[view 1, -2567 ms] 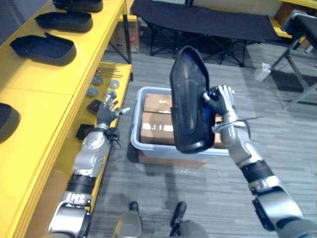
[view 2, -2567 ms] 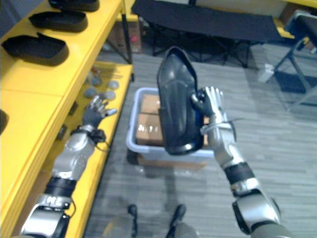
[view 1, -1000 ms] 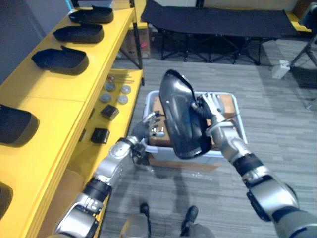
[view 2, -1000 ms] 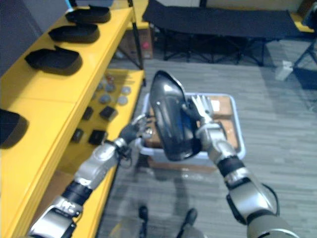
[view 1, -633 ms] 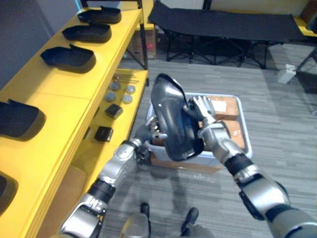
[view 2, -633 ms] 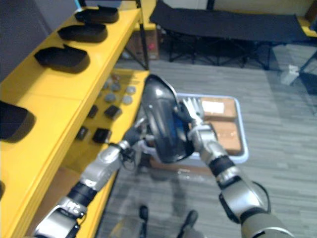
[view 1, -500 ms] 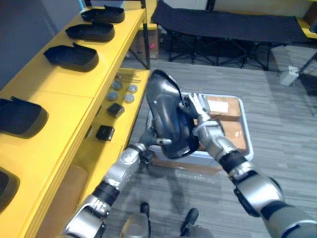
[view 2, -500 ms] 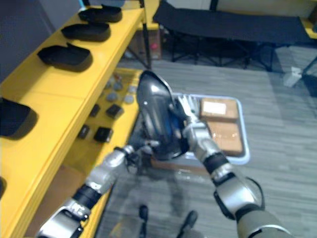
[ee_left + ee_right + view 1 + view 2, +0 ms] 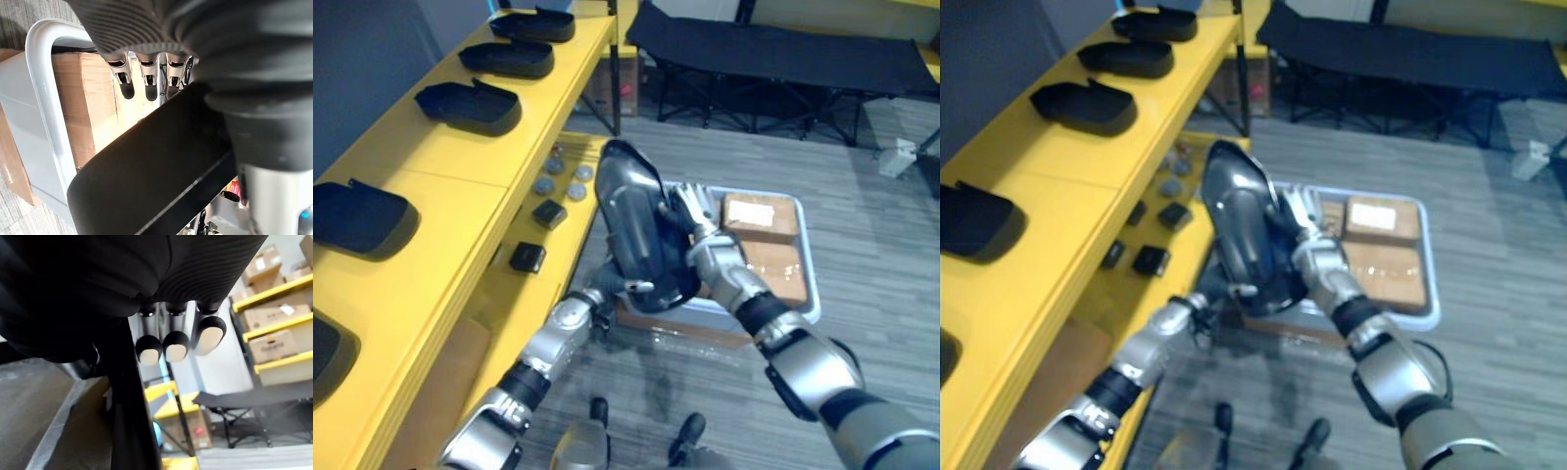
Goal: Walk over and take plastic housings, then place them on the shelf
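A long black plastic housing (image 9: pixel 631 230) stands nearly upright in the air between the yellow shelf (image 9: pixel 440 166) and the grey bin (image 9: pixel 810 294). My right hand (image 9: pixel 695 220) is shut on its right edge, thumb pinching and fingers (image 9: pixel 176 345) spread straight behind it. From below, my left hand (image 9: pixel 605 287) reaches under the housing's lower end. Its fingers (image 9: pixel 149 81) are straight past the housing's rim (image 9: pixel 146 186). Several more black housings (image 9: pixel 470 106) lie in a row on the shelf top.
The grey bin holds cardboard boxes (image 9: pixel 759 211) and sits on the floor right of the shelf. Small black parts (image 9: pixel 548 212) and grey discs (image 9: pixel 563 181) lie on the lower shelf level. A black folding cot (image 9: pixel 783 44) stands at the back.
The camera has shifted, bringing the shelf closer. My left hand swung from beside the lower shelf to under the housing. My right hand brought the housing lower and leftward.
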### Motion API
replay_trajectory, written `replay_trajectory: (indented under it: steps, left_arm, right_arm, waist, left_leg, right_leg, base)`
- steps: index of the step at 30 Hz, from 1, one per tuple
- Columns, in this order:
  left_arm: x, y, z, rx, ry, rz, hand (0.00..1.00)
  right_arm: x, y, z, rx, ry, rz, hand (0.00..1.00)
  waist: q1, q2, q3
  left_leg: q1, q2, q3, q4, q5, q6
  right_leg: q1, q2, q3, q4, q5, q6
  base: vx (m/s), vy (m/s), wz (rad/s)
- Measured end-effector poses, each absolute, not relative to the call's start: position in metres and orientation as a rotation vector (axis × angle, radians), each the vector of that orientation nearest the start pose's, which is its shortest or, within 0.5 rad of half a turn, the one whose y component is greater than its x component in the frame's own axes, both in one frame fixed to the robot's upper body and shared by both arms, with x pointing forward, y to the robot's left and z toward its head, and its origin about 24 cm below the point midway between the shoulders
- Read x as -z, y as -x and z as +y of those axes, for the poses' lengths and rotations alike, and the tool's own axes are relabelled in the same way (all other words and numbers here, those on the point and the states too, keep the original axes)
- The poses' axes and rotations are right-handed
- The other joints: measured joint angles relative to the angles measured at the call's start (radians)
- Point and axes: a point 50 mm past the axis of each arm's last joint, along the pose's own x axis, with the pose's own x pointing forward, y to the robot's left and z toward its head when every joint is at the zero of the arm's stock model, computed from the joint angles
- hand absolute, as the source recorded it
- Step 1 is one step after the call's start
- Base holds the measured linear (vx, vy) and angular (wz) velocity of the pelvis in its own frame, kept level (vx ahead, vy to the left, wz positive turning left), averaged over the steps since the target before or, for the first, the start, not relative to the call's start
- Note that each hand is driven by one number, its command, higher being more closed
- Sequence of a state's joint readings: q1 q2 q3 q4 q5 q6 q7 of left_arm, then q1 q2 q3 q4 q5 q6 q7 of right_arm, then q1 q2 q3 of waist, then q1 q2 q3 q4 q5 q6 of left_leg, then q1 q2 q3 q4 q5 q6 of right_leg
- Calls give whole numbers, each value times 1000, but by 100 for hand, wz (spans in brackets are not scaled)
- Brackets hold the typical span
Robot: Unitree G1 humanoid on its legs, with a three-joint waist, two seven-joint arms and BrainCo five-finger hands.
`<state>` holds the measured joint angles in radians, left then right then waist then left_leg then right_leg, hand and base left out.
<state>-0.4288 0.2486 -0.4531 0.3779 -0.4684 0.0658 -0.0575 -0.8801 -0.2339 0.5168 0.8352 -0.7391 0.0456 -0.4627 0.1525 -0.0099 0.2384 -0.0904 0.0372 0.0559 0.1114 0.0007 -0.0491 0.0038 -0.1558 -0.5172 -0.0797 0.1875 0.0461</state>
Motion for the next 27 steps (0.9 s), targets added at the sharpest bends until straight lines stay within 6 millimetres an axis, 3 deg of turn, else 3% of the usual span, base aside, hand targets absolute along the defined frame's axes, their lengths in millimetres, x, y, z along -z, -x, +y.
replay_trajectory:
  steps: [8, 14, 17, 27]
  left_arm:
    - [-36, -312, 91, 425, 23, 199, 100]
    - [-36, -312, 93, 403, 20, 200, 100]
    - [-36, -313, 93, 388, 19, 197, 100]
    - [-46, -315, 97, 288, 8, 100, 100]
  right_arm:
    - [-121, -383, -88, 30, 1309, -442, 100]
    - [-122, -382, -88, 50, 1294, -453, 100]
    - [-122, -383, -88, 55, 1276, -446, 100]
    - [-127, -376, -86, 149, 1059, -476, 100]
  waist:
    - [0, -7, 0]
    - [-1, -38, -1]
    - [-2, -41, -1]
    - [-6, -41, -1]
  left_leg:
    - [0, 1, 0, -1, 1, -1]
    - [0, 1, 2, -1, 1, -1]
    - [0, 1, 2, -1, 1, -1]
    - [3, 1, 9, -5, 1, -1]
  right_leg:
    - [-1, 1, 0, 0, 0, 0]
    - [-1, 0, 1, 0, 0, 0]
    - [-1, 0, 1, 0, 0, 0]
    - [-5, 0, 10, 0, -1, 0]
  base:
    - [0, 0, 0]
    - [0, 0, 0]
    - [0, 0, 0]
    - [0, 0, 0]
